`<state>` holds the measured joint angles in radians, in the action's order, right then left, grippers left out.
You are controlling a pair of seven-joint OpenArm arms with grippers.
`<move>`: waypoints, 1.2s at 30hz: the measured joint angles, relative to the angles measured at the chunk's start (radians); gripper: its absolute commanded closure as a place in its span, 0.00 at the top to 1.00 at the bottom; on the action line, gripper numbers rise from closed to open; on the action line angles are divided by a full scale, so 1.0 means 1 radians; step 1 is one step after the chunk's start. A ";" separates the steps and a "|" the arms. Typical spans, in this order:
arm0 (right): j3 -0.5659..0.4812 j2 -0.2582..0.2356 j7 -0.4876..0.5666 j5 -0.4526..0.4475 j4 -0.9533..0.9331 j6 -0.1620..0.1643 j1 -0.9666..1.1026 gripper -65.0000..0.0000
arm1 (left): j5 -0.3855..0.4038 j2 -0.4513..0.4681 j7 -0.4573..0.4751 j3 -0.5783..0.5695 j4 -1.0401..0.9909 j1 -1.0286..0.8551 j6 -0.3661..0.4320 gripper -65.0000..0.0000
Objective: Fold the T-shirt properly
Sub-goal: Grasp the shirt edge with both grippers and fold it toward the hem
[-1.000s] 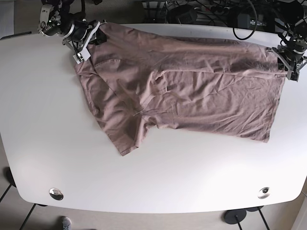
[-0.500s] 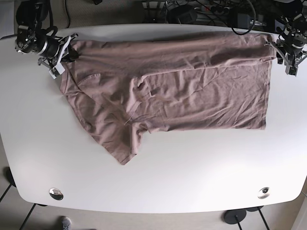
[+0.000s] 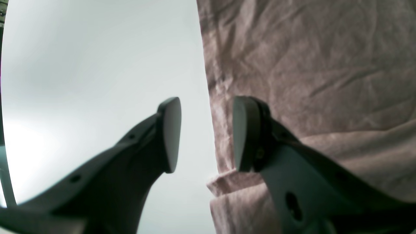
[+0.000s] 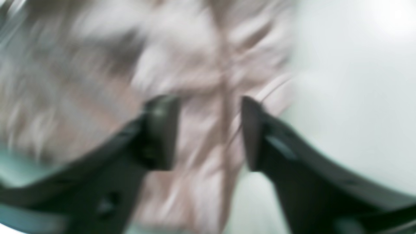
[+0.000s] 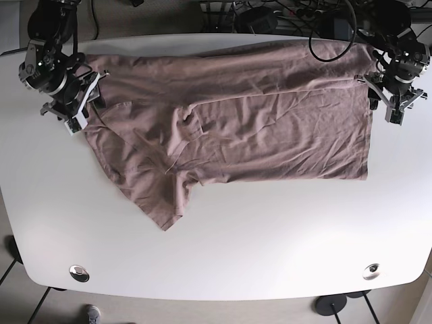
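The dusty-pink T-shirt lies spread and wrinkled across the back half of the white table, with one sleeve pointing toward the front left. My right gripper stands at the shirt's left edge. In its blurred wrist view it is open over the cloth, holding nothing. My left gripper is at the shirt's right edge. In its wrist view it is open, straddling the hem, with one finger over the fabric and one over bare table.
Cables and dark equipment crowd the space behind the table's back edge. Two round metal fittings sit near the front corners. The shirt's upper edge runs close to the back edge of the table.
The shirt was dragged leftward and stretched flat. Both grippers, earlier holding its upper corners, have come slightly forward and now stand open.
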<state>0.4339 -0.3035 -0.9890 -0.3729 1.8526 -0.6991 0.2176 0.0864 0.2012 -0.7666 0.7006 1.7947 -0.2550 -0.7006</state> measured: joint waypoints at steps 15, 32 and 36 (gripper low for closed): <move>-0.086 0.038 0.357 0.246 -0.930 0.003 -0.658 0.75 | 0.003 -0.003 0.000 -0.143 -0.002 0.142 0.057 0.37; -0.086 0.099 0.446 0.231 -1.028 0.000 -0.640 0.03 | 0.005 0.029 0.005 -0.140 -0.460 0.455 0.320 0.74; -0.086 0.100 0.445 0.231 -1.028 0.000 -0.640 0.03 | 0.007 0.067 0.097 -0.146 -0.660 0.529 0.318 0.74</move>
<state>0.3481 -0.2035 -0.5438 -0.1421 0.8246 -0.6987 -0.4229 0.0933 0.2680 -0.6701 0.5545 1.1343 0.2737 -0.3824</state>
